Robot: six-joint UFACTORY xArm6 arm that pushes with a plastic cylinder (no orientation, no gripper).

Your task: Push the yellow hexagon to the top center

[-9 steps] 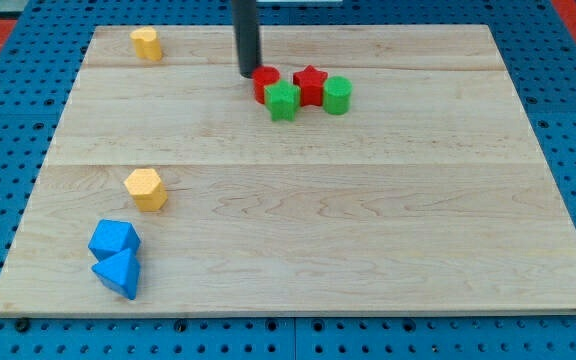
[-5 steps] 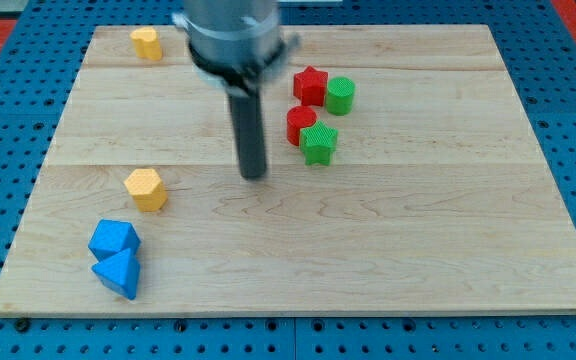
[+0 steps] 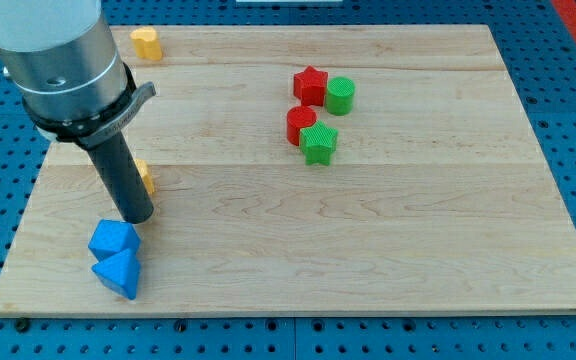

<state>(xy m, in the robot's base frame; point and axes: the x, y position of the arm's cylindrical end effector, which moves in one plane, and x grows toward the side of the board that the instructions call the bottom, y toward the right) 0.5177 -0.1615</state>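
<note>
In the camera view the rod, which carries no claw to open or close, has its tip [image 3: 138,217] just below the yellow hexagon [image 3: 145,176], mostly hiding it at the board's [image 3: 418,250] left. The push toward top center looks barely begun; nearly the whole way remains.

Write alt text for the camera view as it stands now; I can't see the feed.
My tip sits at the view's lower left, just above two blue blocks, with the rod mostly hiding the yellow hexagon. A second yellow block lies at the top left of the wooden board; two red and two green blocks cluster right of top center.
</note>
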